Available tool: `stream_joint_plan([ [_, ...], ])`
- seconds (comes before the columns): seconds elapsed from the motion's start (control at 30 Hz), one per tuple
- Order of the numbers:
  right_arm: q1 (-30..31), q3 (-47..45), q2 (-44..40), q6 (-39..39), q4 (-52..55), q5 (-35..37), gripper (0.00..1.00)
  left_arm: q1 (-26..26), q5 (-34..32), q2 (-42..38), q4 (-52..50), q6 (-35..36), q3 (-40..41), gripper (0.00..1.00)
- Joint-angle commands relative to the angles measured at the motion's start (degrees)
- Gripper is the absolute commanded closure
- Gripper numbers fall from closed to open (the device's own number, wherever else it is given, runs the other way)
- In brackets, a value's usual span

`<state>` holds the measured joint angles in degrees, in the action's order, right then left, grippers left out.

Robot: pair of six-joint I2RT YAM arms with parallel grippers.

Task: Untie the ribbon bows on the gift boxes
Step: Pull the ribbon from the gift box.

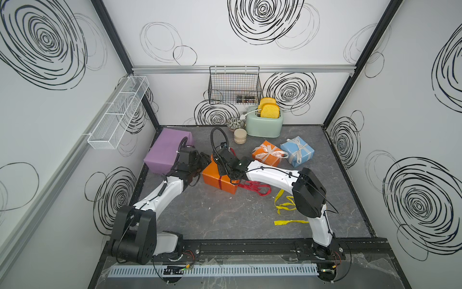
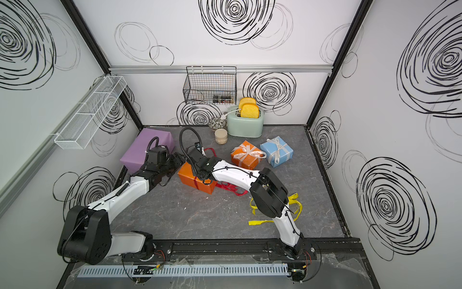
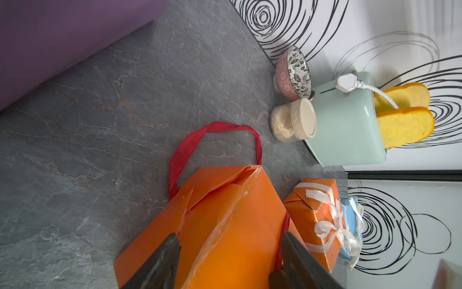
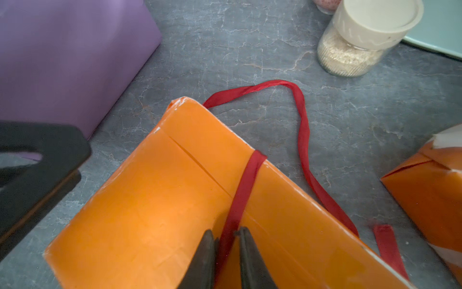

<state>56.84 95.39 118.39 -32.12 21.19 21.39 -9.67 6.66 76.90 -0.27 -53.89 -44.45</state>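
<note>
The dark stone-patterned desk (image 1: 212, 225) carries a lilac box (image 1: 165, 147) at its far left corner, a medium orange box (image 1: 212, 179) in the middle, and a smaller orange box (image 1: 268, 157) touching a light-blue box (image 1: 298, 152). A toaster (image 1: 265, 127), jar (image 1: 240, 136) and bowl (image 1: 234, 123) stand at the back wall. Loose lengths of dark red ribbon (image 1: 255, 187) and yellow ribbon (image 1: 285, 205) lie nearer the front.

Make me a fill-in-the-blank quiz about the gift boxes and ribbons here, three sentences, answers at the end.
1. The ribbon pinched by the right hand is ____.
2. The left hand is open at the big box, wrapped in ____ paper.
3. The bow on the blue box is ____.

Missing words: red; orange; white.
</note>
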Motion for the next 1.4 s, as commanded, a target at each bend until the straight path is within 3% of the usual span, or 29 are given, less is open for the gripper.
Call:
stream_joint_plan([
  [0.0,-0.52,-3.83,-0.51,-1.24,0.46,-2.06,0.86,0.81,0.36,0.36,1.22,-0.74,0.06,0.32],
  [0.2,-2.14,-9.08,-3.96,-1.89,-4.54,-5.52,0.99,0.81,0.46,0.36,1.37,-0.74,0.11,0.32],
  [0.3,-2.86,-11.15,-6.29,-1.48,-7.13,-8.42,1.0,0.82,0.37,0.48,1.13,-0.73,0.06,0.32],
  [0.7,-11.69,-25.25,-16.45,-7.78,-29.2,-39.28,1.0,0.76,0.34,0.92,0.87,-0.65,-0.13,0.31],
  [0.83,-13.22,-25.87,-16.96,-9.28,-32.51,-45.08,1.0,0.62,0.44,0.97,0.69,-0.69,-0.2,0.31],
  [1.1,-14.92,-26.25,-17.88,-13.43,-37.98,-52.19,1.0,0.56,0.59,0.89,0.87,-0.55,-0.29,0.31],
  [1.37,-15.33,-20.83,-20.07,-13.03,-36.75,-53.29,1.0,0.62,0.61,0.45,0.89,-0.59,-0.19,0.3],
])
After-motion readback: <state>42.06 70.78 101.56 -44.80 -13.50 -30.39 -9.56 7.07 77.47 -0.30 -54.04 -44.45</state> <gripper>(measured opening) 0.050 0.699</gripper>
